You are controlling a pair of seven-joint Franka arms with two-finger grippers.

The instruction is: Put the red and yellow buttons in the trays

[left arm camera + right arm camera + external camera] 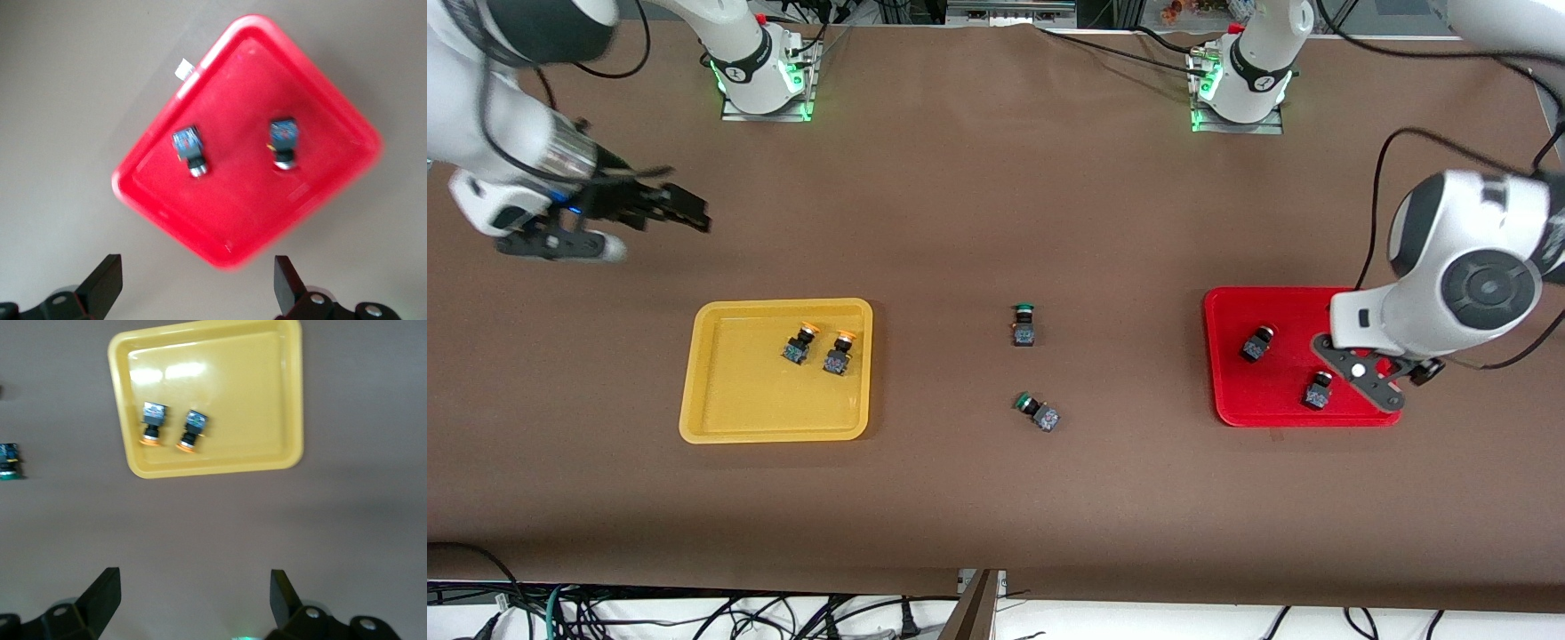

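Front view: 2 yellow buttons (818,347) lie in the yellow tray (720,418), 2 red buttons (1256,343) in the red tray (1227,391), sorted by colour. Left hand (193,283) over the red tray and right hand (193,600) over bare worktop (978,498) both gape empty.

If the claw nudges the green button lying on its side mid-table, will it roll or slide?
The tipped green button lies with its round cap toward the right arm's end, so a push would probably swing it in an arc around its blocky base. The base looks flat-sided, so it likely skids rather than rolls freely. It seems small and light; the other green button lies on its side too.
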